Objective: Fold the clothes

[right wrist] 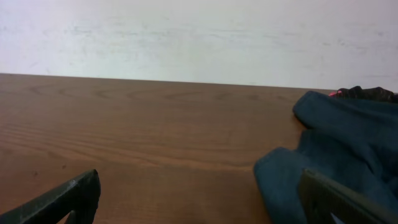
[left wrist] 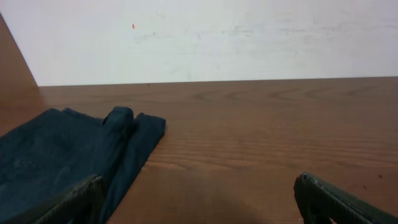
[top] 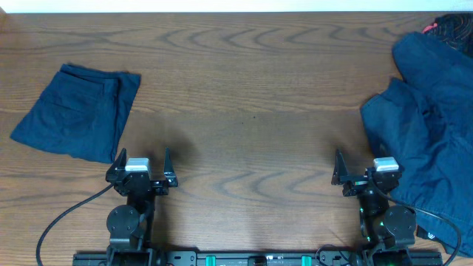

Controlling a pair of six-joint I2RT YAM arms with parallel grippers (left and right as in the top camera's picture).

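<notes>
I've got left fingers and right fingers both spread wide, empty; folded shorts upper left, rumpled pile far right.

Navy folded shorts lie flat near the left edge of the desk; a crumpled navy pile sprawls along its right edge.

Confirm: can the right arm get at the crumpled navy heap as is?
Probably yes. The heap lies right beside the open right gripper, its edge just ahead of one finger in the wrist view, with nothing between them.
</notes>
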